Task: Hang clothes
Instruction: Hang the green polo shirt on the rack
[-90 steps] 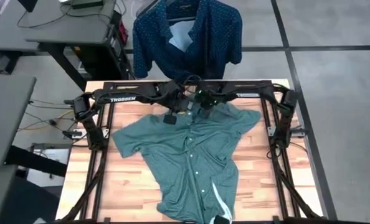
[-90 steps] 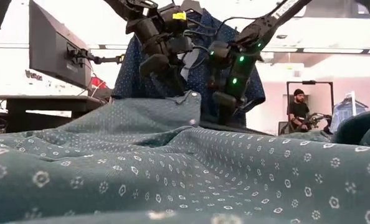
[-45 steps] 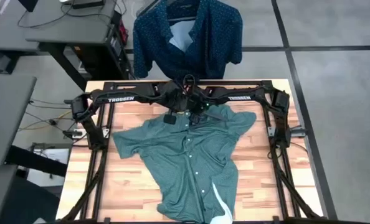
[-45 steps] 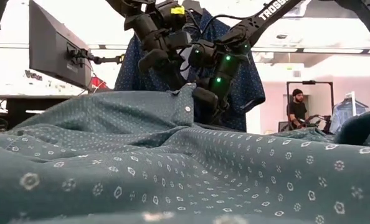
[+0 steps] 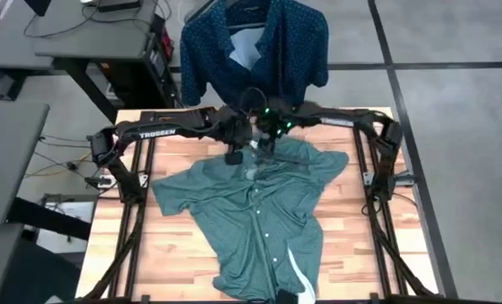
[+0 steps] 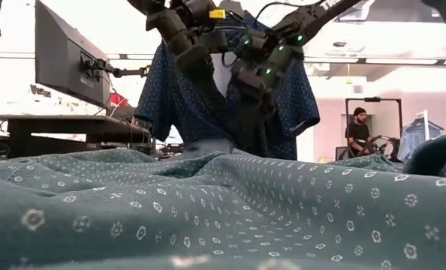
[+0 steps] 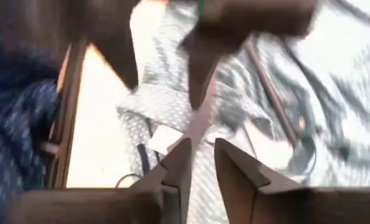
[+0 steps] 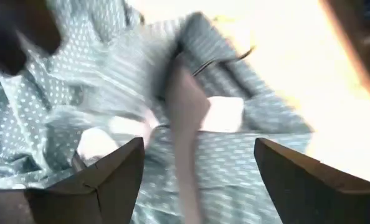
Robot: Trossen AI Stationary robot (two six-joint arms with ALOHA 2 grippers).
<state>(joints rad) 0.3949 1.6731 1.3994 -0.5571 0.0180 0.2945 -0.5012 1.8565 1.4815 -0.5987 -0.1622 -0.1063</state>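
Left gripper (image 5: 244, 145) — jaws nearly closed, empty — and wide-open right gripper (image 5: 268, 143) hover over teal shirt (image 5: 264, 224) collar.

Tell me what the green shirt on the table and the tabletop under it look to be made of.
The teal-green shirt looks like thin woven cloth, probably cotton or a blend: matte, printed with tiny pale dots, falling in soft folds and creases, with a row of small buttons down the front. The table looks like wood planks, light and smooth, with visible grain and board seams; whether solid wood or laminate cannot be told.
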